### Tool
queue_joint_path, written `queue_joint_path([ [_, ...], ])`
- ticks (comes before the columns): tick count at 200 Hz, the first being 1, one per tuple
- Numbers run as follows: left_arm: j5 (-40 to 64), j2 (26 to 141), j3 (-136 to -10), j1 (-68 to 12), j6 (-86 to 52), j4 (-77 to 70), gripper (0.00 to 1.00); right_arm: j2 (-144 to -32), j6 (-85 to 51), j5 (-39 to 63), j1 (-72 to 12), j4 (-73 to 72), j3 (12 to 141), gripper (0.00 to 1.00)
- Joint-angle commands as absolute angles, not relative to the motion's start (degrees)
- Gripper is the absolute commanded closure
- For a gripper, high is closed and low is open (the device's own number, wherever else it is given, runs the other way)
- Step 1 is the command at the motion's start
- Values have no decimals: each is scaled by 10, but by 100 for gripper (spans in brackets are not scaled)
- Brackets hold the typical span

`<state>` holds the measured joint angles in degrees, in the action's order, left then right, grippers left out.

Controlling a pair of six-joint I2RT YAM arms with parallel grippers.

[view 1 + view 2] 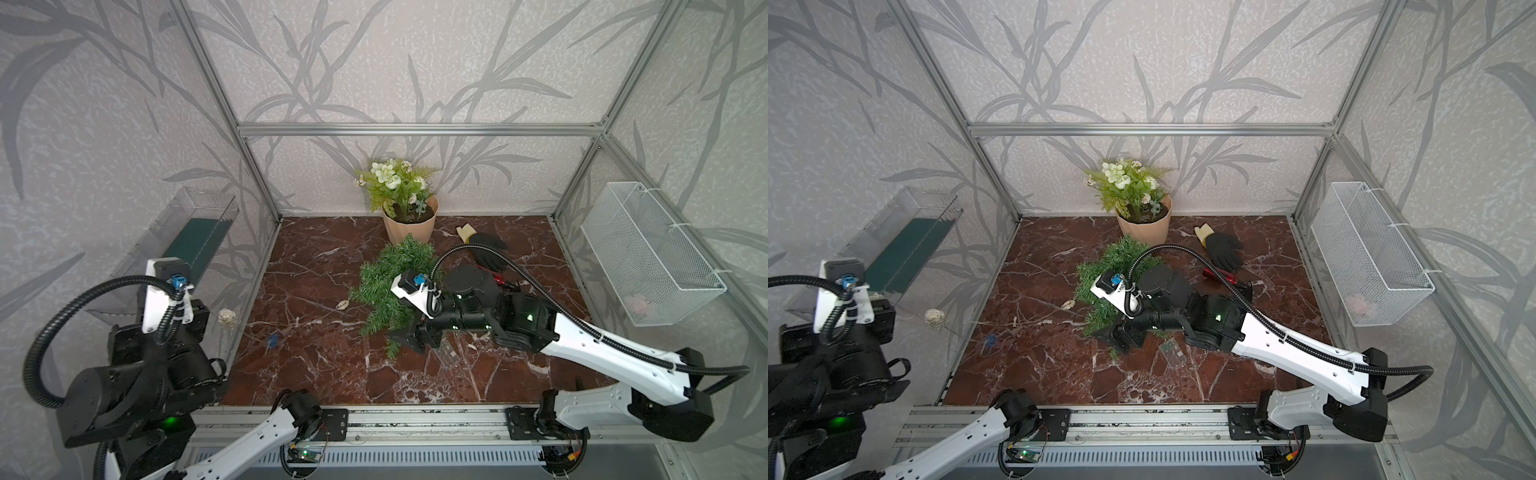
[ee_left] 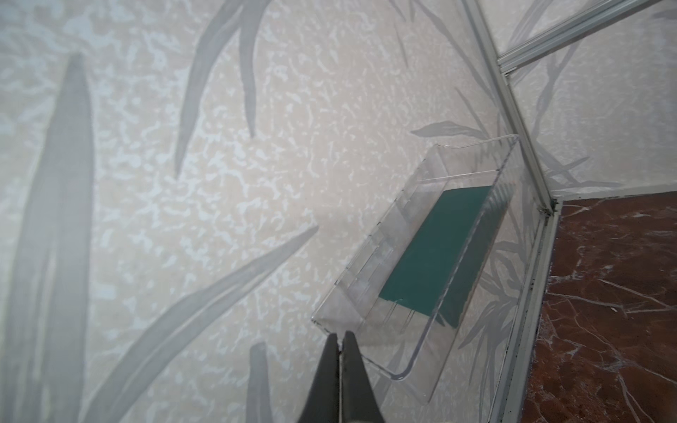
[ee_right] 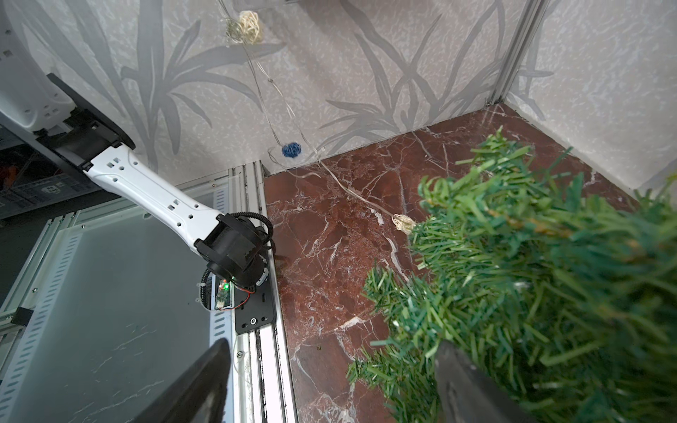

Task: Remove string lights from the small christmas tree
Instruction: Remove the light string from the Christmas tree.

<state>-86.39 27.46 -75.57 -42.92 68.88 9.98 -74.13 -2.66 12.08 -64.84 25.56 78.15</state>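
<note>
Left arm (image 1: 137, 374) bulks nearest, held high at the table's left edge beside the clear bin (image 1: 195, 232). Left gripper (image 2: 340, 342): jaws pressed together. The wire is too thin to see between them, but a cream ball (image 1: 227, 318) hangs in the air just beside, so it likely pinches the lights (image 3: 291, 150). From there the strand runs down to the table (image 1: 316, 257), past a blue ball (image 1: 272, 341), to a second cream ball (image 3: 403, 222) touching the tree (image 1: 386, 282) at mid-table. Battery box (image 1: 1173, 353) lies on the tree's other side, near the right gripper (image 3: 331, 344), whose jaws stand spread and empty, one finger among the low branches. Step judged: drawing the strand out, part-way done; the box end looks caught in or under the needles. Next move calls for steadying the tree while pulling leftward, or freeing the box end. In the way: right arm (image 1: 582, 332) lying across the tree; pot plant (image 1: 409, 208) just behind it; glove (image 1: 486, 249) and red tool (image 1: 1223, 276) near. Basket (image 1: 648, 257) well apart.
</note>
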Motion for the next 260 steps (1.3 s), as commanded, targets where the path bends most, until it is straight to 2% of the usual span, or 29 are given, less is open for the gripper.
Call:
queue_joint_path([
  [1, -930, 272, -779, -400, 718, 34, 100, -752, -10, 130, -650, 257, 805, 14],
  [47, -873, 287, -868, -345, 699, 66, 100, -772, -2, 153, -650, 251, 813, 13],
  [55, -832, 282, -895, -330, 642, 155, 100, -774, -3, 155, -650, 246, 813, 13],
  [72, -679, 292, -1019, -280, 367, 487, 100, -783, -5, 159, -650, 243, 816, 13],
  [80, -607, 293, -1060, -268, 299, 550, 100, -788, -7, 161, -650, 245, 820, 13],
  [114, -456, 298, -1036, -238, 306, 553, 100, -802, -21, 170, -650, 240, 822, 13],
  [186, -251, 336, -936, -238, 335, 491, 100, -794, -37, 147, -650, 233, 800, 13],
  [260, -214, 396, -833, -240, 340, 367, 100, -794, -28, 123, -650, 233, 788, 13],
])
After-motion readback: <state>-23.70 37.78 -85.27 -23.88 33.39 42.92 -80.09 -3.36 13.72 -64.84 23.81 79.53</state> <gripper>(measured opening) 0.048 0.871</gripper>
